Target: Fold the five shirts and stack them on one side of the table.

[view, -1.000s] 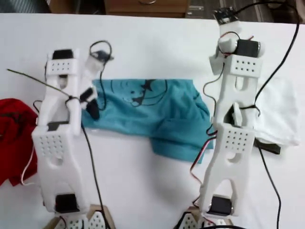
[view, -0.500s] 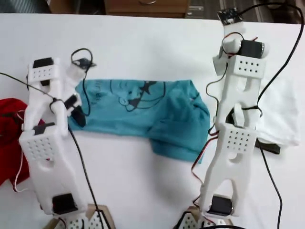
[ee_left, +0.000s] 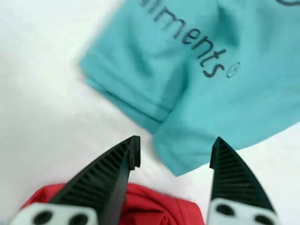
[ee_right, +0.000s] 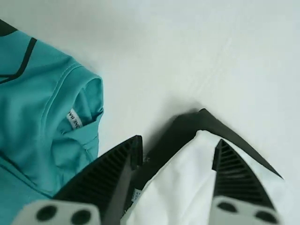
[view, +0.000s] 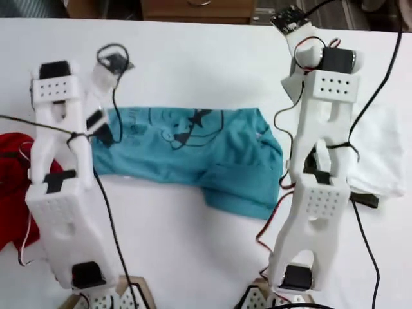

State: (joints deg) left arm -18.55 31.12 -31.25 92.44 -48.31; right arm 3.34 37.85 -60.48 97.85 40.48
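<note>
**Teal shirt lies between 2 arms, both claws released**

Teal shirt [view: 193,154] is spread lengthwise across the middle of the white desk [view: 193,64], with its dark print facing up. It reaches from one arm to the other, and a bunched flap hangs toward the near edge beside the right arm. A crumpled red shirt [view: 13,187] sits at the desk's left edge, partly under the left arm. A white shirt [view: 380,154] lies at the right edge on top of a black garment [view: 364,198], which shows at its border.

The left claw [ee_left: 176,145] is released, its 2 ribbed fingers spread wide with nothing between them. It hangs above the hemmed sleeve [ee_left: 140,93] corner of the teal shirt, with the red shirt close by. The right claw [ee_right: 178,147] is also released and grips nothing. It is poised over the white shirt and the black garment, just beside the teal shirt's neck opening, where a small neck label [ee_right: 73,120] shows.
</note>
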